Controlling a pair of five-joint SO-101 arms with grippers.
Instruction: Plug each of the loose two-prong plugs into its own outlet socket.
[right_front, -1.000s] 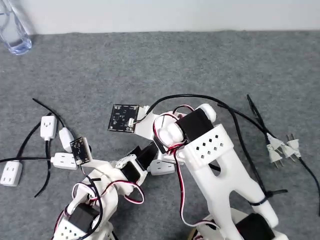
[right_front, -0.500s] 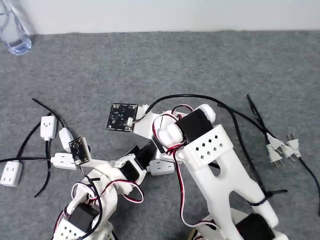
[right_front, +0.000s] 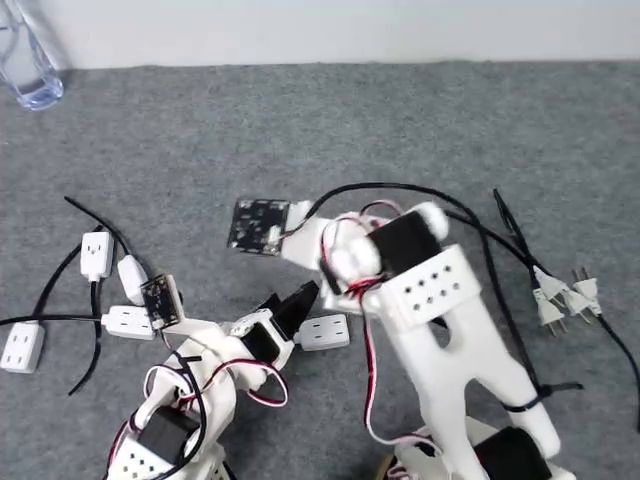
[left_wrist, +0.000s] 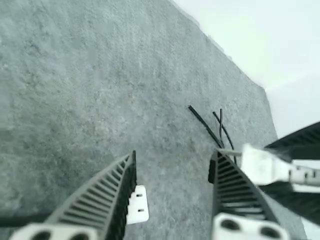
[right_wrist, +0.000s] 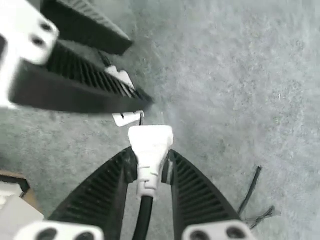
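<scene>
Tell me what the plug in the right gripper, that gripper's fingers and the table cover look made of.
Plug: white moulded plastic, smooth with a slight sheen. Fingers of the right gripper: black hard plastic, matt, ribbed inner faces, possibly printed. Table cover: grey felt or short-pile carpet, judging by its fuzzy, speckled surface.

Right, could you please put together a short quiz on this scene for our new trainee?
1. True or false: the right gripper is shut on a white plug.
2. The left gripper is: A) open, B) shut with nothing in it, C) shut on a plug.
3. How many loose plugs lie by the high view's right edge?
Key: 1 true; 2 A; 3 three.
</scene>
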